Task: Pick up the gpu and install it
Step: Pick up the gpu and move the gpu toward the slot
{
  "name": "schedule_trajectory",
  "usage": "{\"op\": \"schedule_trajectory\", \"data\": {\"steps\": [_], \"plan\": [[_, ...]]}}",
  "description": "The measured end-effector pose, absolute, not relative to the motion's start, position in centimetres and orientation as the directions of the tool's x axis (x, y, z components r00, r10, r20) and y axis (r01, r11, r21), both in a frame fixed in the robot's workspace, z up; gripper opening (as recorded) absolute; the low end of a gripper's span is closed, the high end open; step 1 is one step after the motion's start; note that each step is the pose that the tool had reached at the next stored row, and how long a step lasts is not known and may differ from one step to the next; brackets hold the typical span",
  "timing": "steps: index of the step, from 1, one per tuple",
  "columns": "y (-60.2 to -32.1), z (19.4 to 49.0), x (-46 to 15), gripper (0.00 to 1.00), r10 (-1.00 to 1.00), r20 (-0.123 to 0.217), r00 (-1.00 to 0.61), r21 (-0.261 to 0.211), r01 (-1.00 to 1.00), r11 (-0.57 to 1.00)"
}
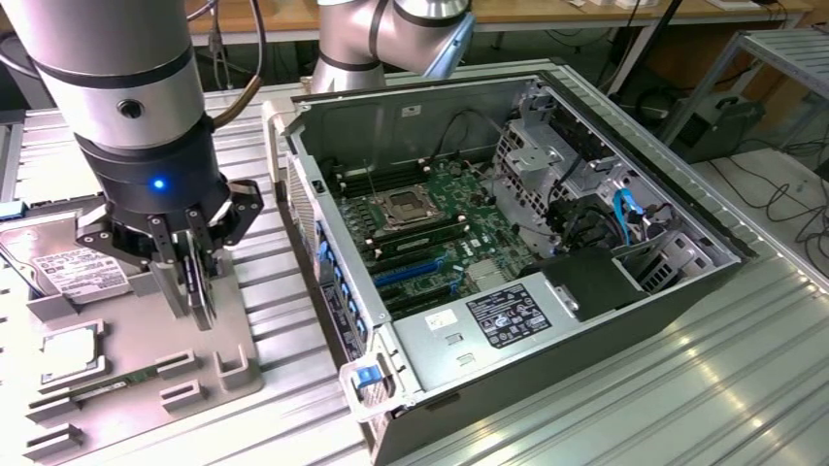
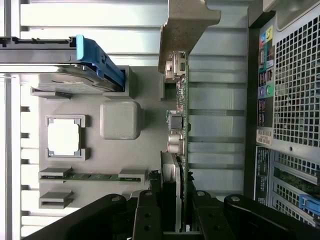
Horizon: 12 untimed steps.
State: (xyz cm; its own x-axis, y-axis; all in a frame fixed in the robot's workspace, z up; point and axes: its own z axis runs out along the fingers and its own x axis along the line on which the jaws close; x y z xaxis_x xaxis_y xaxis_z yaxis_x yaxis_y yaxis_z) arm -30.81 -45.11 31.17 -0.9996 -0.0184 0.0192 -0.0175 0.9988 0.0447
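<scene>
**Grip on the gpu, case at 3 o'clock**

The gripper has its fingers closed on the gpu, which stands on edge beneath them over the grey tray. Whether it is clear of the tray cannot be told. In the wrist view its long axis runs from the fingers out to the silver bracket. In the exterior view the open case lies at 3 o'clock, just beside the tray.

Saw the gpu edge-on only, fan face hidden, one end swallowed between the fingers of the hand. In the exterior view, found the hard drive at nine o'clock partly covered by the hand and cut by the frame edge; could not read its label. Found the arm cut at twelve o'clock.
</scene>
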Motion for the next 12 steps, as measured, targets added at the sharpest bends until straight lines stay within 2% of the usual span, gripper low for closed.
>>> {"op": "schedule_trajectory", "data": {"steps": [12], "plan": [[-45.11, 31.82, -30.81, 0.28, -0.018, 0.020, -1.000, 0.045, -0.017, 0.999]]}}
